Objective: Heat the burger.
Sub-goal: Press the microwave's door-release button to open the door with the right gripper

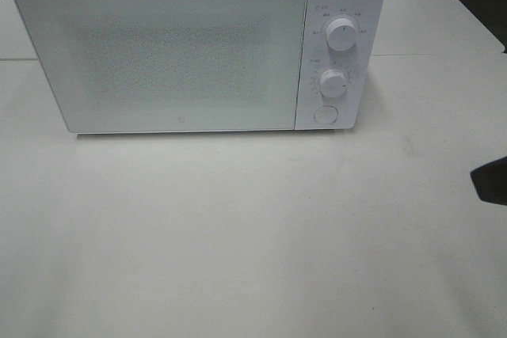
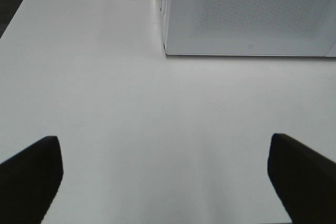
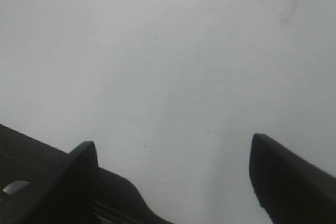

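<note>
Left gripper (image 2: 164, 145) and right gripper (image 3: 173, 145): both spread wide, empty, above the table (image 1: 238, 235). Beyond, microwave (image 1: 182, 53), door shut. Burger: not visible; possibly inside, unconfirmed. Recommendation: approach the lower knob (image 1: 333, 83) squarely, fingers straddling it; turn without shifting the oven.

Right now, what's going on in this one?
A shut white microwave stands at the back of the table. No burger shows in any view, and the frosted front hides whatever is inside. The left gripper hangs open over bare table, facing the microwave, holding nothing. The right gripper is open and empty too, over bare table off to the right. Nothing is being touched at this moment.
</note>
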### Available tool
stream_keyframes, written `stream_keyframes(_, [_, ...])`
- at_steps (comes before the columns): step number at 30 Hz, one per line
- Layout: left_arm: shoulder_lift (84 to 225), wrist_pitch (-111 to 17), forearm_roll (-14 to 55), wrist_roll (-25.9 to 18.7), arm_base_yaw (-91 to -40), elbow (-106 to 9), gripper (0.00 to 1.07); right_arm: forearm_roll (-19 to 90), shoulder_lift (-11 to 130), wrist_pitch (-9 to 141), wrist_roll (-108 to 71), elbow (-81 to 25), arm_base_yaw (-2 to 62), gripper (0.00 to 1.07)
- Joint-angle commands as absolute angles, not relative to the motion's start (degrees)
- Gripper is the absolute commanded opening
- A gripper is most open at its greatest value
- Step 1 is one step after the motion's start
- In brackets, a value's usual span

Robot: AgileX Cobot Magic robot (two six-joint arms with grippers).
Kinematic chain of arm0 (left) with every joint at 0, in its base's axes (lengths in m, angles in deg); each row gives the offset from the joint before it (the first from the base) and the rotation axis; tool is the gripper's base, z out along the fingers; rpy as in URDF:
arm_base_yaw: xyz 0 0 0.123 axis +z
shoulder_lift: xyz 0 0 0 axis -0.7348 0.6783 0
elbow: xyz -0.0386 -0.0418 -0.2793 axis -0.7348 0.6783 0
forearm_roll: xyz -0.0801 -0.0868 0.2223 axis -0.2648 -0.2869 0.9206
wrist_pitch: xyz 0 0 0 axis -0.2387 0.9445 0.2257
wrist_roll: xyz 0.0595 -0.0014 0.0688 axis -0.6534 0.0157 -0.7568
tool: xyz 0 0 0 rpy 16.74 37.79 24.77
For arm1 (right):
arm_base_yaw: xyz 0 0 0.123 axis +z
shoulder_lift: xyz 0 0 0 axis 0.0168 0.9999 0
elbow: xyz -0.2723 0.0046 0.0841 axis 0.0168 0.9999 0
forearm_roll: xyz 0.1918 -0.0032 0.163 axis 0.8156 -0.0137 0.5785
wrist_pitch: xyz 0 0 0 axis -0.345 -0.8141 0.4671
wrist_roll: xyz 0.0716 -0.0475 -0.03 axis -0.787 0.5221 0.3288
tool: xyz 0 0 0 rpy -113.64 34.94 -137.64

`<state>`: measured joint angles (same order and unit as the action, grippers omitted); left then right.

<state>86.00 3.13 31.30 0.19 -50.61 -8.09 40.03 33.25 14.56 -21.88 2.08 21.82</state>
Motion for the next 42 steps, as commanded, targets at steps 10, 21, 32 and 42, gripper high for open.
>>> stream_keyframes(10, [85.0, 3.0, 31.2, 0.2, -50.4, -7.9, 0.98, 34.0, 12.9, 8.8, -23.0, 7.6, 14.6, 0.76])
stream_keyframes(21, [85.0, 3.0, 31.2, 0.2, -50.4, -7.9, 0.98, 34.3, 1.3, 7.7, -24.1, 9.6, 7.5, 0.76])
stream_keyframes(32, [85.0, 3.0, 31.2, 0.2, -50.4, -7.9, 0.98, 34.2, -7.7, 5.6, -24.6, 11.0, 5.6, 0.76])
stream_keyframes(42, [85.1, 3.0, 31.2, 0.2, -50.4, -7.9, 0.98, 34.2, -11.2, 5.6, -24.4, 11.0, 5.6, 0.76])
